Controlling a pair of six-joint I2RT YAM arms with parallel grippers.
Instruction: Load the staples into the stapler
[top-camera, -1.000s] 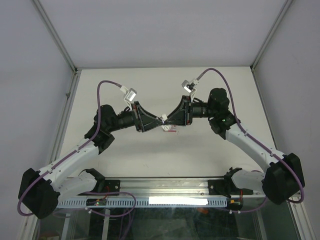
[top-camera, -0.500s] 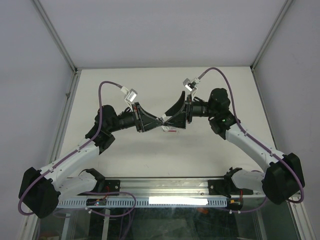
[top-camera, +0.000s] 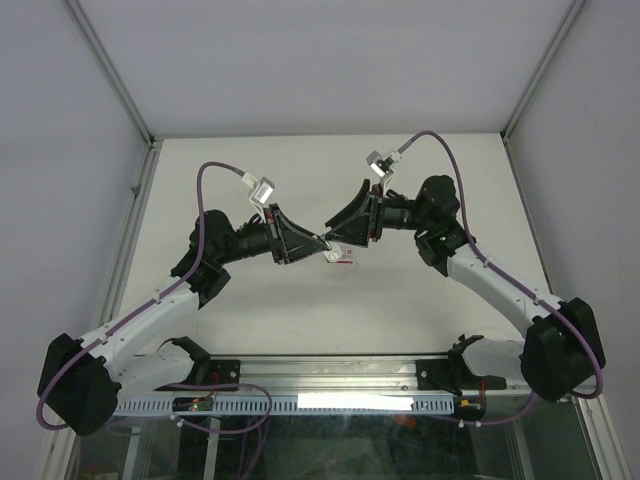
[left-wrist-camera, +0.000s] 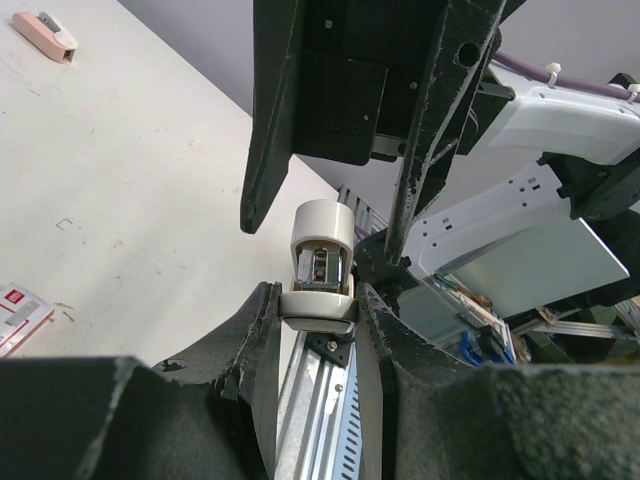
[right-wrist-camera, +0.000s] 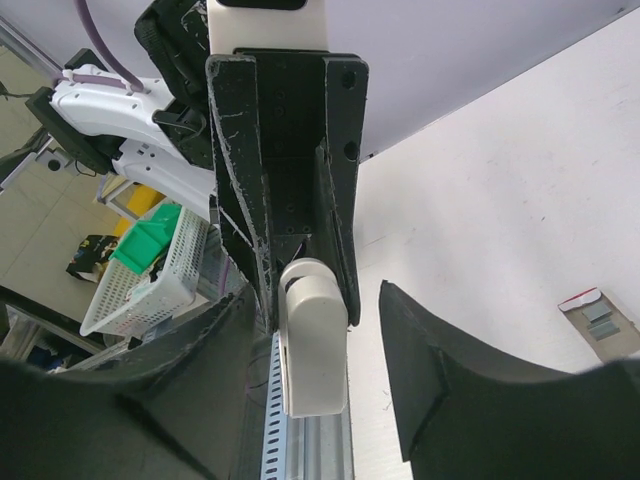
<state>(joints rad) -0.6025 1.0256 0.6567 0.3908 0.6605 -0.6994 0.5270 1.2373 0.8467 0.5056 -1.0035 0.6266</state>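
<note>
Your left hand is clamped on the stapler, both fingers pressed to its white sides. It holds the stapler above the worktop with the long axis running out from the left wrist straight toward the right one, so the two hands meet nose to nose over the middle. Your right hand is spread wide. Its fingers straddle the far end of the stapler, and its own wrist view shows a clear gap between the white body and the finger on the right, so it grips nothing. From the left wrist you look at the stapler's end, where a metal channel sits between two white parts; I judge the magazine to be exposed, though the pictures do not settle it. The staples are in neither hand — they lie flat on the worktop as a small grey patch by the little red-and-white box, just on the near side of the meeting hands and a touch toward the right arm. The next move turns on this: the free right hand is the nearer one, and the staples sit below it, off to the right in its camera — you would close it on the stapler's end and leave them on the worktop for now.
</note>
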